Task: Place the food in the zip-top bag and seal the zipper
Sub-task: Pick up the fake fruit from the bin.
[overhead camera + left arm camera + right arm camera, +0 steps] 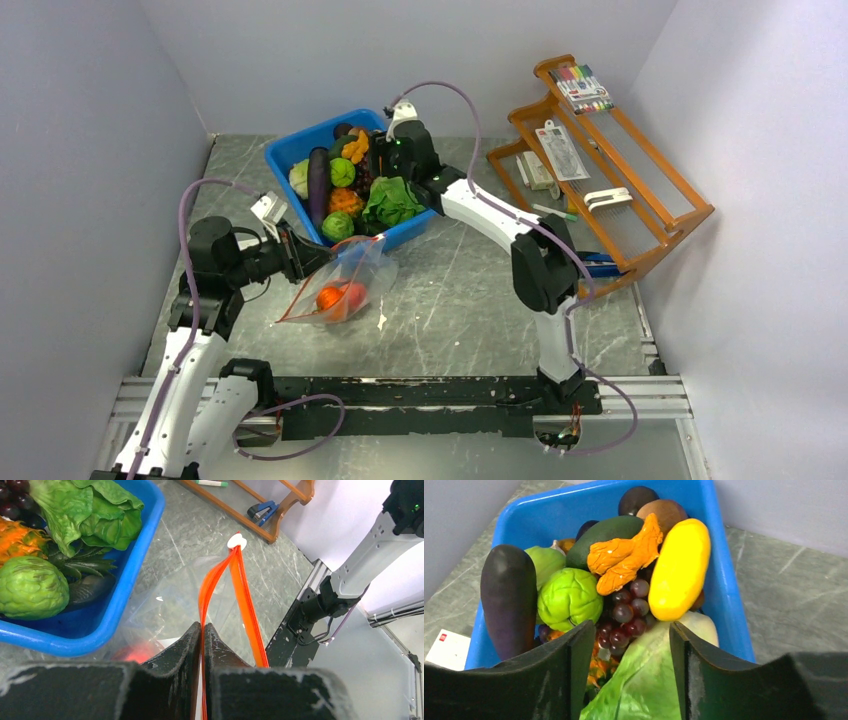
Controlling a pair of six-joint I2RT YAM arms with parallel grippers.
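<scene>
The clear zip-top bag [350, 272] hangs from my left gripper in front of the blue bin [285, 148], with orange-red pieces [338, 297] inside it. My left gripper [300, 255] is shut on one strip of the red-orange zipper [242, 585]. The two strips stand apart and meet at a white slider [236, 542]. My right gripper [631, 627] is open and empty, low over the bin's food: purple eggplant [509, 605], green cabbage-like ball [569, 597], yellow piece [680, 570], orange piece [624, 555], grapes [624, 612] and a lettuce leaf [649, 680] between its fingers.
An orange wooden rack [600, 150] with markers and small items stands at the back right. The bin's blue rim [135, 565] is just left of the bag in the left wrist view. Grey walls close in on three sides.
</scene>
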